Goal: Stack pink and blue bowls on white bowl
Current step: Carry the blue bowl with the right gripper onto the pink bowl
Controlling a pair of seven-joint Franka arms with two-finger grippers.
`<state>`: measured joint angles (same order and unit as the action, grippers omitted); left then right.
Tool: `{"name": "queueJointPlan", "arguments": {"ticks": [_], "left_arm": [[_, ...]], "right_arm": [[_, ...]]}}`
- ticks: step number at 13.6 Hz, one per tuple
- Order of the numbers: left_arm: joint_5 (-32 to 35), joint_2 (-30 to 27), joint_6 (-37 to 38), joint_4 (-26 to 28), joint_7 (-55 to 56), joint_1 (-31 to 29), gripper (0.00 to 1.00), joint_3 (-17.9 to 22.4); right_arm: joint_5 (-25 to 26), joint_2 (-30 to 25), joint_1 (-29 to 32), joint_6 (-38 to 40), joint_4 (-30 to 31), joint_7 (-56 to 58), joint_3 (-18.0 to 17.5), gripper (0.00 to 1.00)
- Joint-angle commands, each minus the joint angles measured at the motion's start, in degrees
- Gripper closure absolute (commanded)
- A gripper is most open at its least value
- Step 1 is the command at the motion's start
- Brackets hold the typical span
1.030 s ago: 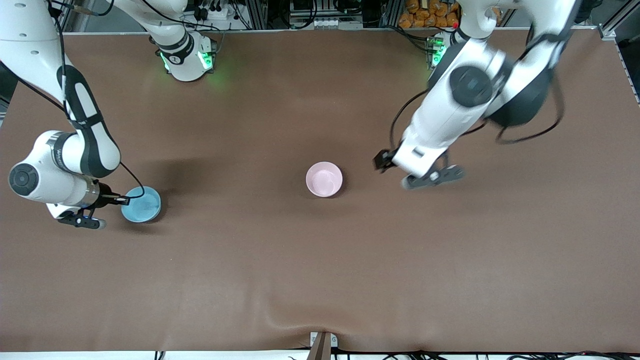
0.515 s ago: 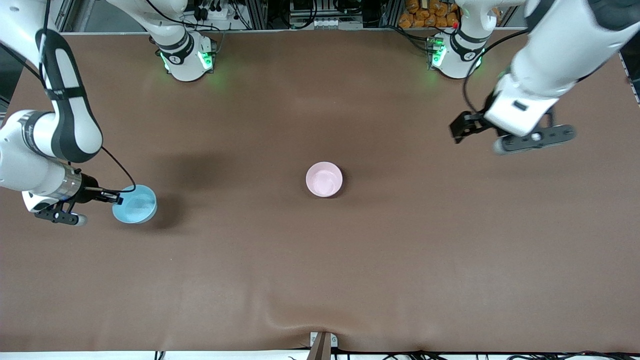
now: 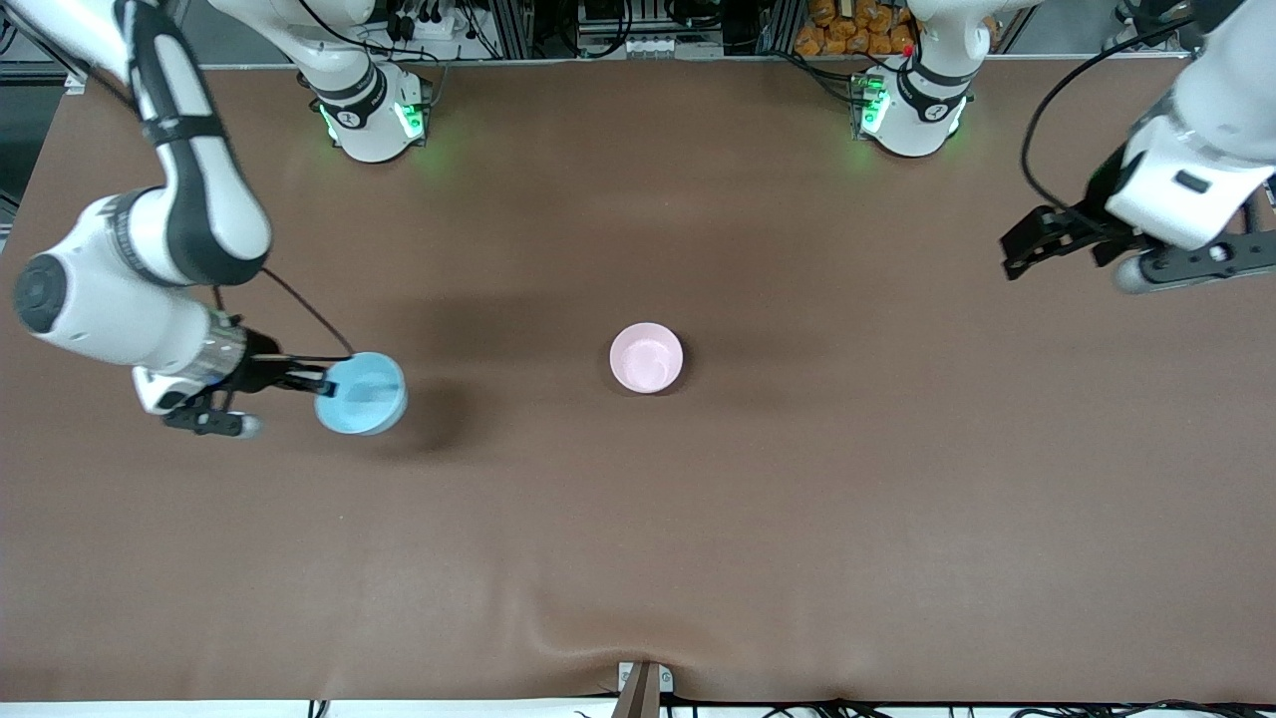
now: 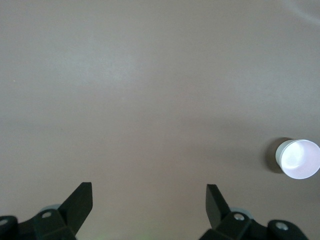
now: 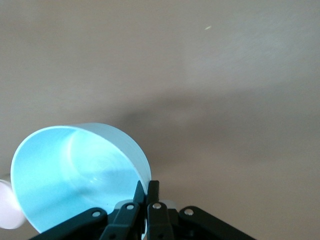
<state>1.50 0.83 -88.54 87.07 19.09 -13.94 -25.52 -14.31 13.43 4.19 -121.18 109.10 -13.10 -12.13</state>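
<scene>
R gripper (image 3: 317, 384) is clamped on the blue bowl's (image 3: 363, 393) rim, bowl up off the table (image 3: 638, 558) toward the right arm's end. Pink bowl (image 3: 646, 357) sits mid-table (upright). L gripper (image 3: 1037, 244), fingers apart, hovers well apart from it.

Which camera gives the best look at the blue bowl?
The right wrist view: the blue bowl shows large at lower left, its rim pinched in the right gripper. The front view shows the bowl small, carried above the table. The left wrist view misses it.
</scene>
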Motion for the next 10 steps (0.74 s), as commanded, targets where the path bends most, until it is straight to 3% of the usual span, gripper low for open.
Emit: {"name": "queueJointPlan", "arguments": {"ticks": [1,4,5,10], "left_arm": [[-0.9,-2.1,1.2,0.1,-2.1,1.0,0.0,2.0],[-1.1,-2.9,1.3,0.8,-4.1,16.3,0.0,18.6],[-1.1,-2.9,1.6,0.7,-5.5,19.0,0.0,21.6],[-1.3,-4.4,1.8,2.5,-6.2,19.4,0.0,21.0]], "right_arm": [[-0.9,-1.1,-6.4,2.0,-3.1,-13.6,-0.7,1.0],[-0.8,-0.4,-13.8,0.9,-4.3,-26.3,-0.6,1.0],[-0.6,0.0,-16.6,-0.9,-4.2,-29.5,-0.5,1.0],[0.2,8.4,-28.0,-14.5,-4.2,-45.8,-0.4,1.0]]}}
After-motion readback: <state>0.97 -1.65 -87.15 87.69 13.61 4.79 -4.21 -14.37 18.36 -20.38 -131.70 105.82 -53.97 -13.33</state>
